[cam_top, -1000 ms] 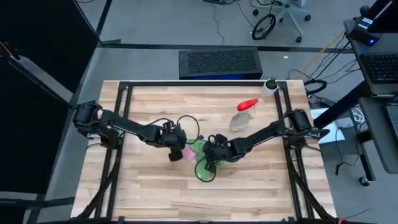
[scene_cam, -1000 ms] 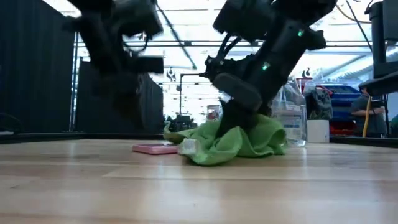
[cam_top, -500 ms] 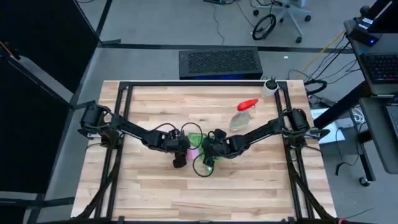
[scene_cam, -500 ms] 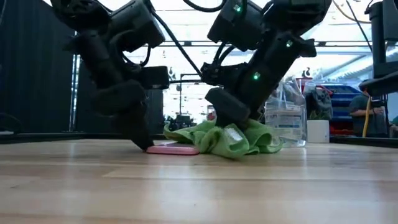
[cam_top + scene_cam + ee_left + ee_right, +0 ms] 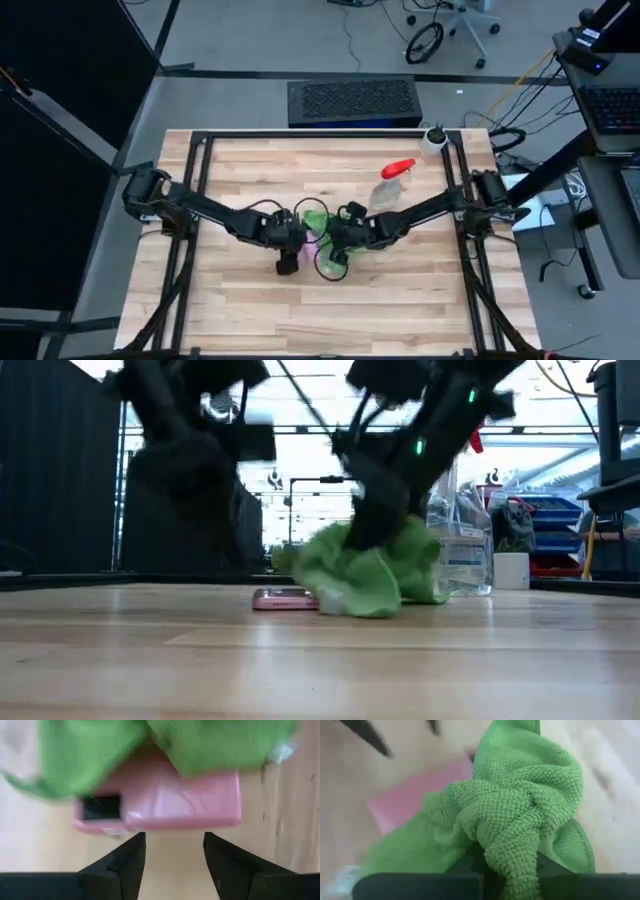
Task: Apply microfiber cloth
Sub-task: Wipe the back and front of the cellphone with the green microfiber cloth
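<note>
The bright green microfiber cloth (image 5: pixel 318 222) is bunched at the table's middle, and my right gripper (image 5: pixel 336 246) is shut on it. The cloth (image 5: pixel 165 745) lies over the far long side of a pink phone (image 5: pixel 160 800), which lies flat on the wood. In the low view the cloth (image 5: pixel 372 568) stands as a tall bunch at the right end of the phone (image 5: pixel 285 598). My left gripper (image 5: pixel 174 845) is open just short of the phone's near long side, with bare wood between its fingertips and the phone. In the high view my left gripper (image 5: pixel 288 262) is left of the cloth. My right gripper pinches a gathered, many-layered fold of the cloth (image 5: pixel 512 865) between its two fingers, slanting down from the table's right. The cloth bulges out ahead of the fingers in a knot-like bunch. Its lower part (image 5: pixel 350 600) rests on the table and on the phone.
A clear spray bottle with a red nozzle (image 5: pixel 392 183) stands right of and behind the cloth. A small white pot (image 5: pixel 434 138) sits at the far right corner. Black frame rails (image 5: pixel 196 200) run along both table sides. Bare wood (image 5: pixel 320 310) lies toward the near edge.
My left gripper has gone toward the right and the near edge and come down beside the phone. The phone has slid a little to the right. My right gripper has drawn the cloth from a low spread heap into a taller bunch at the phone.
</note>
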Motion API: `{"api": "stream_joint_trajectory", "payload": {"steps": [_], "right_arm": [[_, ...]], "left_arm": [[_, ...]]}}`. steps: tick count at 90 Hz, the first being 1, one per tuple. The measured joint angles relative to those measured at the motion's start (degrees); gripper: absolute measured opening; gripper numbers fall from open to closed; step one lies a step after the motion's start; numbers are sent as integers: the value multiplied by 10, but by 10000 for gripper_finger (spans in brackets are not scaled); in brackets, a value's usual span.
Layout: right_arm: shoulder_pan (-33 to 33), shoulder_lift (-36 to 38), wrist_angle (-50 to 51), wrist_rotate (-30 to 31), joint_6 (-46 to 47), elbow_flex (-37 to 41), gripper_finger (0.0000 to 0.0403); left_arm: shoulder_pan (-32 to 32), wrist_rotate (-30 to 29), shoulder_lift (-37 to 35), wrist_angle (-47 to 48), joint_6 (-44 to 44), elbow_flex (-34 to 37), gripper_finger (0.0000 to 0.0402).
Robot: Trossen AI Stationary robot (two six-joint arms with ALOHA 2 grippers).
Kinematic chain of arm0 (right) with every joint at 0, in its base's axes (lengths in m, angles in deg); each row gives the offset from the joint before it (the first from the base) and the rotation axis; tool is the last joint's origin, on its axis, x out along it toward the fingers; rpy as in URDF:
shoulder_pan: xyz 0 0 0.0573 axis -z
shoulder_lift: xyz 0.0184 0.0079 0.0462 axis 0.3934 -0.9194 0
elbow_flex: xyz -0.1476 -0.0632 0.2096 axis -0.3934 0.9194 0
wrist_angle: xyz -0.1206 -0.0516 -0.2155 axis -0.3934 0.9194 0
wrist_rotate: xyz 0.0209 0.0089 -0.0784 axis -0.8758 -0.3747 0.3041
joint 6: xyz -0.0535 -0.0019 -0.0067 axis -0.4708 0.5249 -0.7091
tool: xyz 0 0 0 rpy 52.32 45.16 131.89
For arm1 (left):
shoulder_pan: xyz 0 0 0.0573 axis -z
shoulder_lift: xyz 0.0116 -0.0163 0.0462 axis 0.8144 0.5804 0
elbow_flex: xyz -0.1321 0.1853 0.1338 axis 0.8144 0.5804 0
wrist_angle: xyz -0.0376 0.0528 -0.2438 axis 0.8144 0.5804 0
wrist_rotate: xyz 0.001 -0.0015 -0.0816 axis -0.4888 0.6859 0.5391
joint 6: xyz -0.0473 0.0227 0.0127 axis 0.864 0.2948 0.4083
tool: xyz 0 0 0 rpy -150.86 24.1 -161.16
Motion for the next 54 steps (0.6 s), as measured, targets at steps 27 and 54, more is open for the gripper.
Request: {"api": "stream_joint_trajectory", "payload": {"steps": [27, 54], "right_arm": [[-28, 19, -44, -4, -3, -1, 22], [-15, -59, -175, -33, -27, -1, 22]], "left_arm": [[-99, 20, 10, -96, -111, 20, 184], [-121, 122, 81, -202, -120, 50, 184]]}}
